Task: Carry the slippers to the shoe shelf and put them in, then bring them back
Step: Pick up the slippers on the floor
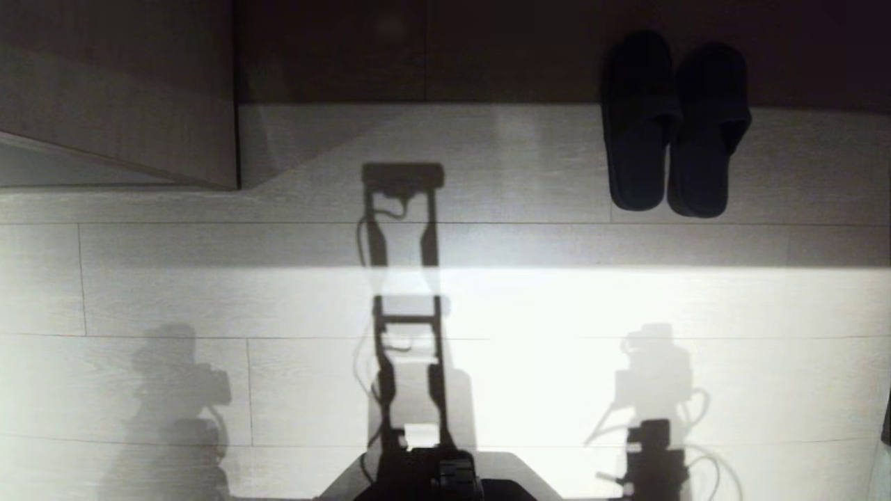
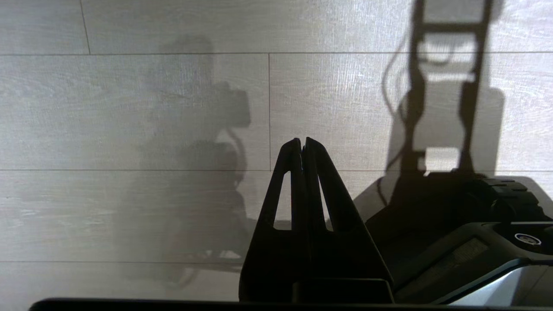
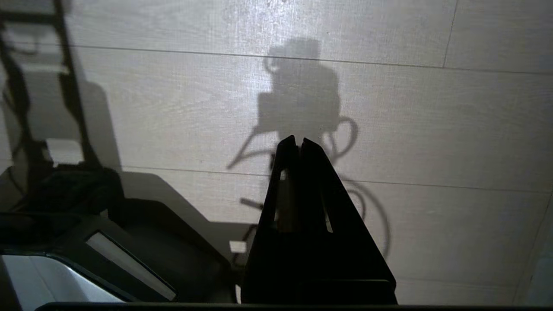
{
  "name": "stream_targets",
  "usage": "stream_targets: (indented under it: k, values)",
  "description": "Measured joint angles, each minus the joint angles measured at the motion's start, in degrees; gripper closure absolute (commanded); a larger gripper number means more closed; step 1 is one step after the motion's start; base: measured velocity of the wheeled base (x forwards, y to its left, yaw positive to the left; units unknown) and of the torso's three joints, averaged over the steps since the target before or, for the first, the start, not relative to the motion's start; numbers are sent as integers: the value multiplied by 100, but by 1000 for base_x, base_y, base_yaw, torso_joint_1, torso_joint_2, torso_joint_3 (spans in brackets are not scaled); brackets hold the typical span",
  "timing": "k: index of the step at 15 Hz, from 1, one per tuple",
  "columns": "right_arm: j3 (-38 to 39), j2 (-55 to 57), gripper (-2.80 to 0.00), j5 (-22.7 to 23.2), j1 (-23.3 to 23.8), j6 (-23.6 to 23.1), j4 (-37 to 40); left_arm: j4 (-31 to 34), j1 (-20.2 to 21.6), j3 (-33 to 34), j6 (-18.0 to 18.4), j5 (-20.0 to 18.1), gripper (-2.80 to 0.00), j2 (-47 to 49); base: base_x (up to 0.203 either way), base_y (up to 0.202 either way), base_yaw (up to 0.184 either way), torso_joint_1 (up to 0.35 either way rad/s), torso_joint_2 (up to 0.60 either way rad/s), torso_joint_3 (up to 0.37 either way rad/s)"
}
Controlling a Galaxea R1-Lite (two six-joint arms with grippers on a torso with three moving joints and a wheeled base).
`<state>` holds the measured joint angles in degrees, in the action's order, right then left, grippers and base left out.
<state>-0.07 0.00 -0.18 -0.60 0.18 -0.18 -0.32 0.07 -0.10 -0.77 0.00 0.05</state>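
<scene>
Two slippers [image 1: 674, 125] in a pair, two claws — left claw [image 2: 301, 140], right claw [image 3: 293, 139].

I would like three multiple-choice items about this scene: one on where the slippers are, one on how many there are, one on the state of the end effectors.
1. Where do the slippers lie in the head view?
A. upper right, on the floor
B. lower left
C. held by an arm

2. How many slippers?
A. one
B. two
C. four

3. How are the left end effector and right end effector?
A. both wide open
B. one holds a slipper
C. both shut, empty

Answers: 1 A, they rest side by side, upper right. 2 B, one pair shows. 3 C, each wrist view shows fingers together over bare floor.
</scene>
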Motion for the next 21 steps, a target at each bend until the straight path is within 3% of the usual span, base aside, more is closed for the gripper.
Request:
stream_targets:
  k: [8,21]
  values:
    - [7,2,0,0,0,2,2,-1,0,0,0,0,0,0,0,0,0,2,3,-188]
    - [7,2,0,0,0,0,2,1,0,0,11,0,0,0,0,0,0,0,1,-8]
